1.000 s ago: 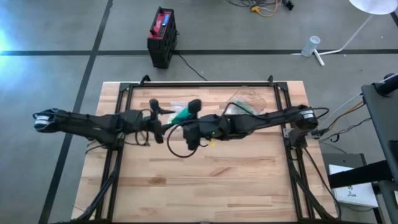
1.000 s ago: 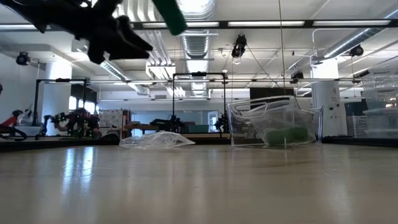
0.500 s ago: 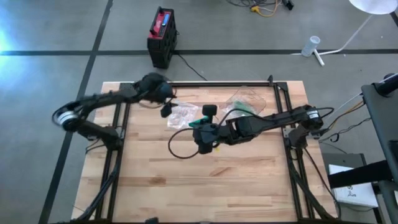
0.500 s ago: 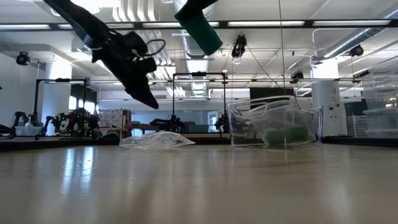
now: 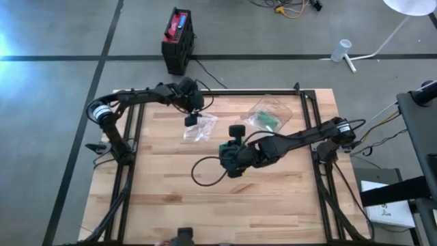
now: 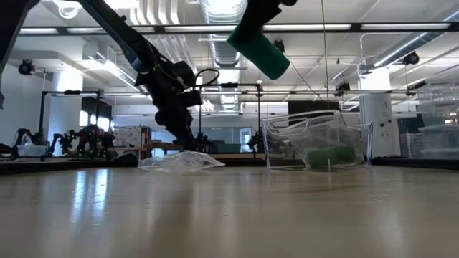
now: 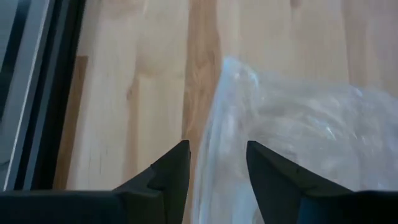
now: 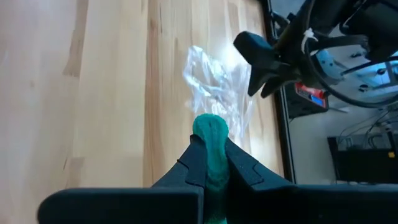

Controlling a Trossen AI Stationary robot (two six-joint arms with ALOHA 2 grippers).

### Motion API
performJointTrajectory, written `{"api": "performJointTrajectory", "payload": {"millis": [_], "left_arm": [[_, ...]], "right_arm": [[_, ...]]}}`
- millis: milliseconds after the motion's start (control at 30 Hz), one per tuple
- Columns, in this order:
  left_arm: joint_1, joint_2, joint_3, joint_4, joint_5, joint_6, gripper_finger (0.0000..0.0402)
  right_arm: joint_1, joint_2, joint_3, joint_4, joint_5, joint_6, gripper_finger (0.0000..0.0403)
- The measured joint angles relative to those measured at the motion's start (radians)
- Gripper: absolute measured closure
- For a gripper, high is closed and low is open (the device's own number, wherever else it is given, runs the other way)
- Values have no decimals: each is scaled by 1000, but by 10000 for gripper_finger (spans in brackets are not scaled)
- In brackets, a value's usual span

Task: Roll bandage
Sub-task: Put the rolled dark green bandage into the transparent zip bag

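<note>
A green bandage roll (image 8: 211,132) is held in the air above the table's middle by my right gripper (image 5: 225,147), which is shut on it; the low view shows the green bandage roll (image 6: 262,51) high up and tilted. A crumpled clear plastic bag (image 5: 200,128) lies on the wood at the far left. My left gripper (image 7: 214,167) is open, pointing steeply down, with its fingers on either side of the crumpled clear plastic bag's (image 7: 292,118) edge, and in the low view my left gripper (image 6: 188,140) stands just above the bag. My left gripper stands close over the clear bag; I cannot tell whether it touches it. My right gripper pinches the green roll between its two fingers (image 8: 194,163), which lie against its two sides. The fingers slant down from the table's right. The roll's free end (image 8: 210,123) sticks out past the fingertips, tilted and lifted clear of the table.
A second clear bag (image 5: 268,115) holding green rolls stands at the far right, upright in the low view (image 6: 315,143). A black cable loop (image 5: 199,171) hangs in the air by my right gripper. Dark frame rails (image 5: 136,109) run along the table's sides. A red and black box (image 5: 177,39) sits on the floor.
My left gripper has swung from beside the green roll toward the far edge, then down and rightward onto the crumpled clear bag, tipping to point steeply down. My right gripper has moved toward the near edge and a little down with the green roll, which stays lifted clear.
</note>
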Motion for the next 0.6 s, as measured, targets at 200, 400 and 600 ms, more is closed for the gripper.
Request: {"api": "performJointTrajectory", "payload": {"millis": [200, 400, 600], "left_arm": [[-5, 54, 29, 3, -4, -21, 266], [-20, 121, 28, -3, -138, -15, 292], [-86, 55, 27, -36, -173, 22, 391]], "right_arm": [[6, 0, -25, -21, -8, -5, 390], [6, 0, -53, -45, -10, -40, 390], [-1, -64, -54, -109, 1, -67, 390]]}}
